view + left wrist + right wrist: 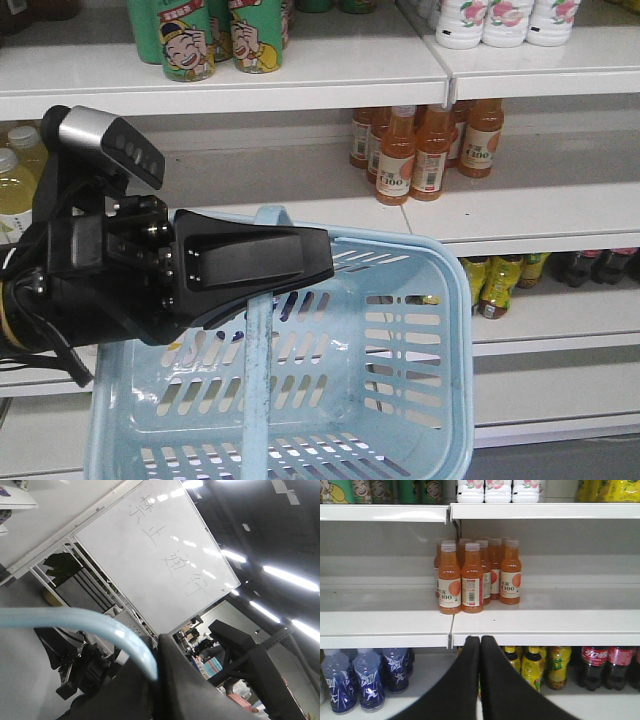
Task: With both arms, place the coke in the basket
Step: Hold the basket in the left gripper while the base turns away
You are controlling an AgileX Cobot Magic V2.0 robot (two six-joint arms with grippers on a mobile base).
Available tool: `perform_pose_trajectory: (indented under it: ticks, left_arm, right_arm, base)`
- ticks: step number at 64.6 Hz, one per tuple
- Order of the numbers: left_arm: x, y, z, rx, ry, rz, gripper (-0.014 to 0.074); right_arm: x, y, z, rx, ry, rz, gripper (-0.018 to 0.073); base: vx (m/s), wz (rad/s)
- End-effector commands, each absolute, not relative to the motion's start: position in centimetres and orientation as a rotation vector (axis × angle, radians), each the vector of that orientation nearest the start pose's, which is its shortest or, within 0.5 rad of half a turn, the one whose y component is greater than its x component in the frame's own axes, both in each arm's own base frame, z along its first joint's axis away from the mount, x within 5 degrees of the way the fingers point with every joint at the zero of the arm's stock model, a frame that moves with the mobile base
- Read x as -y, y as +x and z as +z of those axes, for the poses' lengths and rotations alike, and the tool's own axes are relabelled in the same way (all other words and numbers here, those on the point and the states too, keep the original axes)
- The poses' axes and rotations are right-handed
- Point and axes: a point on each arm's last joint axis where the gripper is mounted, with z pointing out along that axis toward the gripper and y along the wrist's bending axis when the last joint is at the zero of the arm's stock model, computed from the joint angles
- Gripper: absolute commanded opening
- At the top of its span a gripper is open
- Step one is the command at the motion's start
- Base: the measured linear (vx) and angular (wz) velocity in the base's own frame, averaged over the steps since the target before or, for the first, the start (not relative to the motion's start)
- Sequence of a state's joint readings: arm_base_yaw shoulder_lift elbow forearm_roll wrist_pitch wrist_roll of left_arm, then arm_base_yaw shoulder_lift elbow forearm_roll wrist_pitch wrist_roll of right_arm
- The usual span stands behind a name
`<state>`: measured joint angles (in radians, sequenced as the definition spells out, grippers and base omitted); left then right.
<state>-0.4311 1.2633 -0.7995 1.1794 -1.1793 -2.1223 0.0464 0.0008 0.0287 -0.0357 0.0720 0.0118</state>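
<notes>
- Left gripper [318, 268] was clamped across the flat handle [257, 380] of the basket [462, 340], fingers closed tight on it. The left wrist view showed the pale blue strip running straight in between them.
- Basket hung in front of the shelves [330, 70], and no coke showed inside it.
- Right gripper [480, 642] had its fingers pressed together with nothing between them, and it pointed at the front edge of the shelf under the orange bottles [472, 580].
- Coke [593, 662] stood at the right, one shelf down from the orange bottles, just right of the yellow bottles [535, 667], and nothing was touching it.
- My read: the basket was carried and the pick had not begun. Next, the right jaws would have to open, drop a shelf and swing right onto one coke bottle, clear of its neighbours.
- Writing, left to right: the whiteboard [150, 555] bore handwritten Chinese, seemingly "禁止通行".
- Green cans [205, 35] showed a laughing cartoon face, with no text I could read.
- The orange bottles read "C100".
- The coke's red labels carried white script, too small to read.
</notes>
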Motion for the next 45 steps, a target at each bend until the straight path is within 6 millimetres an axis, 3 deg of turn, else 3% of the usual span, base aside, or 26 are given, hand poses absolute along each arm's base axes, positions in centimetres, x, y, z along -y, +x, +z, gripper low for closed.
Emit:
perform_pose_trajectory:
  ticks: [1, 45]
  left_arm:
    - [16.45, 16.42, 37.71, -1.480, 0.516, -2.220, -0.0007]
    - [16.45, 16.42, 37.71, -1.480, 0.516, -2.220, -0.0006]
  right_arm:
    - [-0.24, 5.91, 20.05, -1.535, -0.057, 0.005, -0.0010]
    - [-0.24, 5.91, 20.05, -1.535, -0.057, 0.005, -0.0010]
  base:
    - [-0.03, -0.22]
    - [-0.04, -0.40]
